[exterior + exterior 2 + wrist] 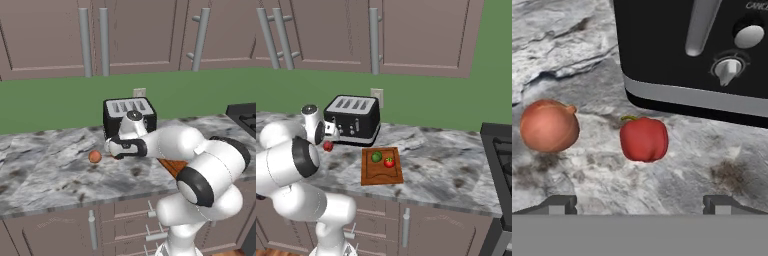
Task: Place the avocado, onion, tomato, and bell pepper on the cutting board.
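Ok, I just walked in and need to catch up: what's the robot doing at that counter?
The white arm's open claw hangs low in front of the black toaster, above a red lobed bell pepper, with the round orange-tan onion beside it on the marble counter. Neither is gripped. The reddish-brown wooden cutting board already carries the green avocado and glossy red tomato.

The reddish-brown cutting board carries a green avocado and a red tomato. The orange-tan onion and red bell pepper lie apart on the tabletop.
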Robot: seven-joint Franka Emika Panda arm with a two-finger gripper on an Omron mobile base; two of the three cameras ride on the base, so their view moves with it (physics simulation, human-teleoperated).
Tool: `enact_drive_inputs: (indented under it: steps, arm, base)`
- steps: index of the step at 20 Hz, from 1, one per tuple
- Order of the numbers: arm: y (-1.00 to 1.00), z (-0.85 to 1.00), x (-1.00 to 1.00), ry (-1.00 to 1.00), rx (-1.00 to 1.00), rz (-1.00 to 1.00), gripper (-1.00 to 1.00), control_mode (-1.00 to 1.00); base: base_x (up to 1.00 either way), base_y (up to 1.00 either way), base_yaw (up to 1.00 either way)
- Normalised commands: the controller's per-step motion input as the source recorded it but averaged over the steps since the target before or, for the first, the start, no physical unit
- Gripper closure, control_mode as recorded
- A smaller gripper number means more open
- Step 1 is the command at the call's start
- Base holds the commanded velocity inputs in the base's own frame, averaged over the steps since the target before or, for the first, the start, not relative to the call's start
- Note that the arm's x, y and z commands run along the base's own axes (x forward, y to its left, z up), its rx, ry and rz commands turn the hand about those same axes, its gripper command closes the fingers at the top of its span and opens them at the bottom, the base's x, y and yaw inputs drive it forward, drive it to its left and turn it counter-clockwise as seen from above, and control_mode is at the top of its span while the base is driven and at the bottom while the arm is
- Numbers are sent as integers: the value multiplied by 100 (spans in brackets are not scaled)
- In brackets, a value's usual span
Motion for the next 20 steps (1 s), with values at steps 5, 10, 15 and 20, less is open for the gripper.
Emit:
enact_drive_inputs:
  steps: [5, 10, 15, 20]
  arm:
    - [9, -18, 19, 4, 0, 0, -100, -100]
    - [7, -14, 24, 4, 0, 0, -100, -100]
    - [3, -19, 22, 5, 0, 0, -100, -100]
    - [0, -22, 21, 5, 0, 0, -100, -100]
  base:
    - [0, 0, 0]
    - [0, 0, 0]
    - [0, 0, 0]
    - [0, 0, 0]
